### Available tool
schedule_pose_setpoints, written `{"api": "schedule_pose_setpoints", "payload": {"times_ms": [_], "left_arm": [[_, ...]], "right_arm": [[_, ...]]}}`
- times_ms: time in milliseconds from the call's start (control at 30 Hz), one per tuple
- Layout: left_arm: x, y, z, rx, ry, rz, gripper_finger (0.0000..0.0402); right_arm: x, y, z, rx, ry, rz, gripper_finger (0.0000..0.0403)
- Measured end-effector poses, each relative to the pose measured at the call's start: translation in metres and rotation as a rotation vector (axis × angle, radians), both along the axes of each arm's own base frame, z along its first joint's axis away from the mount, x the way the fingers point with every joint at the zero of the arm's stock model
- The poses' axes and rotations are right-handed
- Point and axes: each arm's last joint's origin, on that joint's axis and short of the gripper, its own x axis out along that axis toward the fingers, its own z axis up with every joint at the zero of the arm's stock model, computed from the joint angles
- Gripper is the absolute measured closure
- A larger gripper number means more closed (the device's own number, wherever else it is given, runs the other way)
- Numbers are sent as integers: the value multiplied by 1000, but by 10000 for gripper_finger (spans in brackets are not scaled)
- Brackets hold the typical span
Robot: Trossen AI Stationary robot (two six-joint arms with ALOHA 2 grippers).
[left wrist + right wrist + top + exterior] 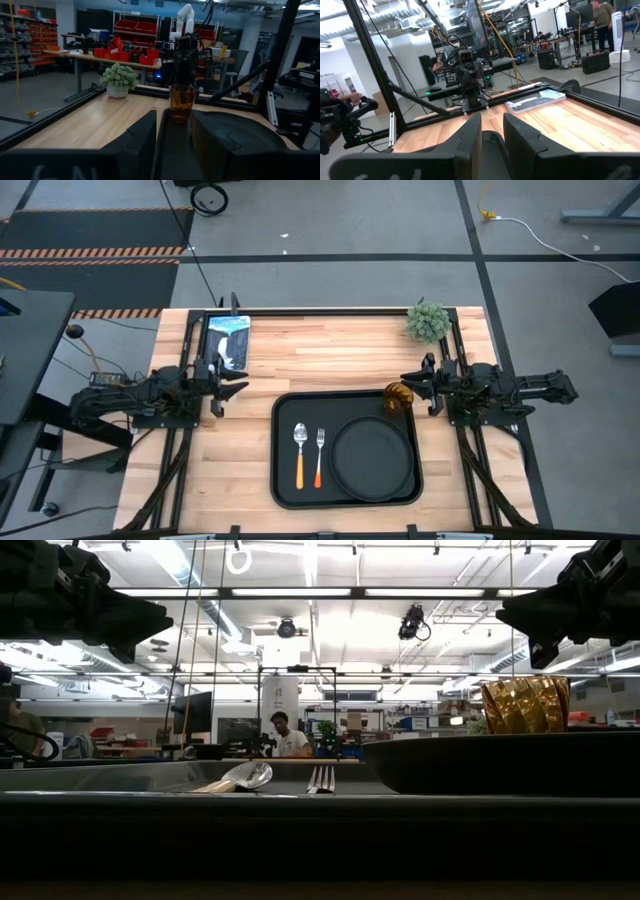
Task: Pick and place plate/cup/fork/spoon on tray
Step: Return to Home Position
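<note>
The black tray (pixel 284 480) lies in the middle of the table. On it lie the round dark plate (pixel 372 460) at the right, the spoon (pixel 299 452) and the fork (pixel 320 455) side by side at the left. The amber cup (pixel 399 396) stands upright at the tray's far right corner; it also shows in the left wrist view (pixel 181 102). My left gripper (pixel 238 388) is open and empty, left of the tray. My right gripper (pixel 408 383) is open and empty, just right of the cup.
A small potted plant (pixel 428 322) stands at the table's far right. A flat printed card or tablet (pixel 227 340) lies at the far left. Bare wood shows left of the tray and along the far side. A person (pixel 287 735) sits far off in the room.
</note>
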Motion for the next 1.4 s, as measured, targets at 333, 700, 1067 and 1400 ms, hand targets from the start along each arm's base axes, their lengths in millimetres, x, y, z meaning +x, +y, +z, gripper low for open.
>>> {"api": "schedule_pose_setpoints", "payload": {"times_ms": [333, 700, 1067, 1400], "left_arm": [[-1, 6, 0, 0, 0, 62, 273], [-1, 9, 0, 0, 0, 90, 273], [-1, 9, 0, 0, -1, 90, 273], [0, 4, 0, -1, 2, 37, 273]], "right_arm": [[0, 0, 0, 0, 0, 0, 315], [0, 0, 0, 0, 0, 0, 315], [0, 0, 0, 0, 0, 0, 315], [0, 0, 0, 0, 0, 0, 315]]}}
